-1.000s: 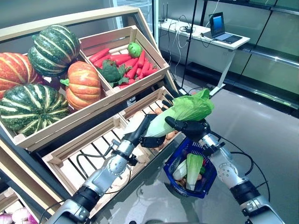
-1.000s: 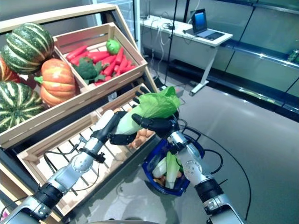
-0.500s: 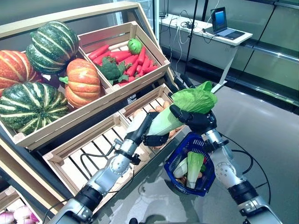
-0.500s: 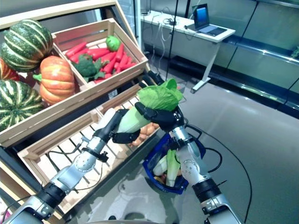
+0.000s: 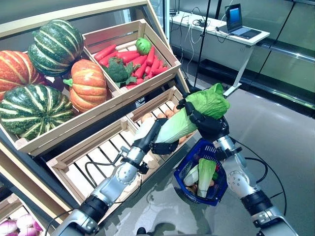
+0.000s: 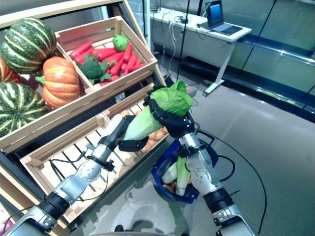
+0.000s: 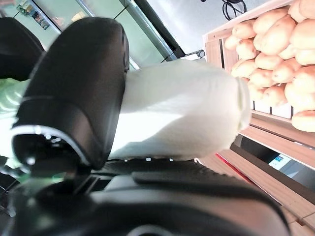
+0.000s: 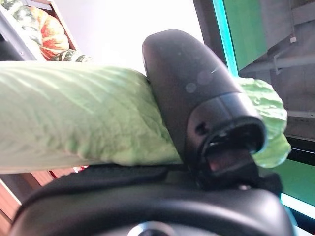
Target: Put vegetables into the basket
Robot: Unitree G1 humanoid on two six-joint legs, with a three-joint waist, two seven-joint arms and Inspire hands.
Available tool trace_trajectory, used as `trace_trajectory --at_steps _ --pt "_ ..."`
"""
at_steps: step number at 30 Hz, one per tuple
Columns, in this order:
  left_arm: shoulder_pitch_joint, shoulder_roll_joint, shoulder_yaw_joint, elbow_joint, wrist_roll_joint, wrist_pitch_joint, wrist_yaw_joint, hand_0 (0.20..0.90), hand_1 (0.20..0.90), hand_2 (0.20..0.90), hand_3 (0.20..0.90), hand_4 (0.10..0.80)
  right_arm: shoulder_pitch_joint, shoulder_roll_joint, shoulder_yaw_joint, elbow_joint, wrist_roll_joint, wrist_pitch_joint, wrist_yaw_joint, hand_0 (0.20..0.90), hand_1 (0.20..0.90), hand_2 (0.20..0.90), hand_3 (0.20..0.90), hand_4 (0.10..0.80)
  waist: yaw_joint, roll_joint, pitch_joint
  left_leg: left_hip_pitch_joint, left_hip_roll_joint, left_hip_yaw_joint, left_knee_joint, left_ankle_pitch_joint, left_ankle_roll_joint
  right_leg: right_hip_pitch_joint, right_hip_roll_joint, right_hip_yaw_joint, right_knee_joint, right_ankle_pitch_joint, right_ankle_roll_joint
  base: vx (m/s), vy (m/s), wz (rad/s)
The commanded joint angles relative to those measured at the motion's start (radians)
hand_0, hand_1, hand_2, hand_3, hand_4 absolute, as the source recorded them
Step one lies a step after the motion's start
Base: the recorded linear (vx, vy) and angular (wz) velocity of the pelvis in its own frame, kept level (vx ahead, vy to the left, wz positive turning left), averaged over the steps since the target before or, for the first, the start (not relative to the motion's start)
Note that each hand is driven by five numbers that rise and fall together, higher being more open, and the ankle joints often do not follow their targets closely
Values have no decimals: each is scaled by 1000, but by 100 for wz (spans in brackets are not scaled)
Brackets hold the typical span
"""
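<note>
A long cabbage (image 5: 193,114) with a pale stalk and green leafy top is held in the air above the blue basket (image 5: 183,166). My left hand (image 5: 162,146) is curled round its white stalk end (image 7: 187,115). My right hand (image 5: 209,126) is curled round its leafy top (image 8: 83,123). The basket sits below my right forearm and holds another cabbage (image 5: 204,174) and some small vegetables. The cabbage slants up to the right, with its leaves over the basket.
A wooden stand (image 5: 78,17) on the left holds pumpkins (image 5: 87,86), carrots and broccoli (image 5: 118,72) in upper crates, potatoes (image 7: 275,46) and an empty slatted crate (image 5: 93,162) below. A white desk with a laptop (image 5: 236,12) stands behind. Grey floor lies to the right.
My right hand has risen a little, with the cabbage still over the basket. The view has also shifted slightly.
</note>
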Motion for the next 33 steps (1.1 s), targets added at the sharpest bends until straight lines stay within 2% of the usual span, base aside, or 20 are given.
trace_trajectory --at_steps 1,13,14,15,16,23,33 --pt "-69 50 -131 -12 99 -92 -34 300 300 300 300 400 -305 86 -111 -161 119 -105 18 300 300 300 300 400 -11 -37 -60 -8 -18 7 2 -76 23 3 -33 50 4 -14 7 0 0 0" --pt "-60 57 -121 -20 94 -77 -31 300 300 300 300 400 -303 69 -120 -159 84 -93 -14 300 300 300 300 400 -15 -35 -62 -7 -17 9 2 -78 22 4 -32 52 3 -14 7 0 0 0" --pt "-56 58 -116 -19 91 -74 -28 324 324 324 324 416 -302 64 -124 -160 79 -92 -15 300 300 300 300 400 -15 -35 -62 -8 -17 10 2 -77 21 3 -31 52 3 -14 7 0 0 0" --pt "-54 59 -114 -18 88 -72 -26 458 458 458 458 505 -302 61 -127 -159 73 -93 -15 300 300 300 300 400 -16 -36 -62 -8 -16 11 2 -77 21 3 -31 52 3 -14 7 0 0 0" --pt "-45 62 -102 -12 71 -69 -34 900 900 900 900 800 -300 50 -134 -159 65 -95 -19 300 300 300 300 400 -16 -36 -62 -8 -16 12 2 -77 21 3 -31 52 4 -14 6 0 0 0" --pt "5 71 -67 3 39 -65 -73 900 900 900 900 800 -286 14 -177 -158 45 -85 -48 300 300 300 300 400 -20 -35 -65 -5 -13 17 2 -78 20 2 -28 56 5 -15 6 0 0 0" --pt "49 70 -13 66 -33 -20 -147 900 900 900 900 800 -232 -20 -225 -132 -3 -86 -89 300 300 300 300 400 -34 -29 -58 -5 -8 33 2 -74 19 -4 -20 65 4 -13 5 0 0 0"
